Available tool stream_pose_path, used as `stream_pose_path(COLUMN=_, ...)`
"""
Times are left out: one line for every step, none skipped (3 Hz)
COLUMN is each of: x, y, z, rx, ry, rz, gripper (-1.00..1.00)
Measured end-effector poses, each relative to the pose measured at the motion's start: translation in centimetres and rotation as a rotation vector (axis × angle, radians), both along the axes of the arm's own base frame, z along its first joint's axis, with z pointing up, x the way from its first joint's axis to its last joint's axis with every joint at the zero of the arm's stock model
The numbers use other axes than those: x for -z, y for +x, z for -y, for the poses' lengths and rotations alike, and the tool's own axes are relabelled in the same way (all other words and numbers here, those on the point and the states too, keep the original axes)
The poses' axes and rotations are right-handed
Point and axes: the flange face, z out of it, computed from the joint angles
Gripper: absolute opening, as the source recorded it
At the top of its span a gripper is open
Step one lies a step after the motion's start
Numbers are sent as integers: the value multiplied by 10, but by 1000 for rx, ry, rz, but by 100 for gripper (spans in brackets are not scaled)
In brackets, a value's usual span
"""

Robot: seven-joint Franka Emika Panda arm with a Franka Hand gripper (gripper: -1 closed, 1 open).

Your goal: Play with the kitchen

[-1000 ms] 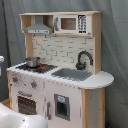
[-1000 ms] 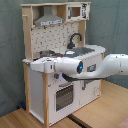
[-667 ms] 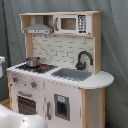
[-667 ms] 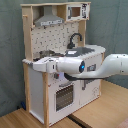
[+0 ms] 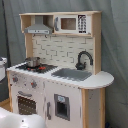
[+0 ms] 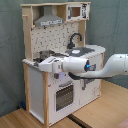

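- The kitchen stands upright on a pale wooden floor before a grey-green curtain in both exterior views.
- In the first exterior view, the grey hood hangs at the kitchen's upper part, and a toy microwave sits in the shelf beside it.
- On the kitchen's counter, a small metal pot rests on the red-ringed hob; the sink lies next to the hob, with the black faucet rising behind it.
- The oven door is shut, low on the kitchen's front.
- In the second exterior view, the white arm reaches across the kitchen's front at counter height.
- The gripper sits at the kitchen's hob-side corner; I cannot tell how its pincer stands.
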Motion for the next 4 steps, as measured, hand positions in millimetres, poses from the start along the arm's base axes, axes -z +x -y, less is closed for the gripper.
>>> stream_pose_path(x=2, y=-7, z=16, rx=-11, ry=-13, rz=-3, gripper=100)
stream_pose_path(x=4, y=-14, z=32, rx=-16, ry=-25, rz=-6, gripper=100)
stream_pose_path(x=7, y=-23, z=47, rx=-17, ry=-38, rz=-10, gripper=100)
stream_pose_path(x=13, y=-36, z=67, rx=-10, ry=-51, rz=-16, gripper=100)
